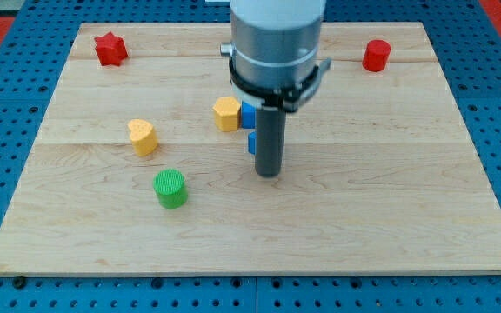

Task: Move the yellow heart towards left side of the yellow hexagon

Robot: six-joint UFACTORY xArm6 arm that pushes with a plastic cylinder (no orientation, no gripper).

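Yellow heart (143,136) lies apart, at the view's left of the yellow hexagon (227,113). My tip (269,174) rests below-right of the hexagon, beside blue blocks (249,114); it grips nothing.

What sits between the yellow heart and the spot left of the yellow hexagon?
Nothing visible. The yellow heart lies to the view's left of the yellow hexagon, with bare board between them. My tip is right of both; the green cylinder sits below that path.
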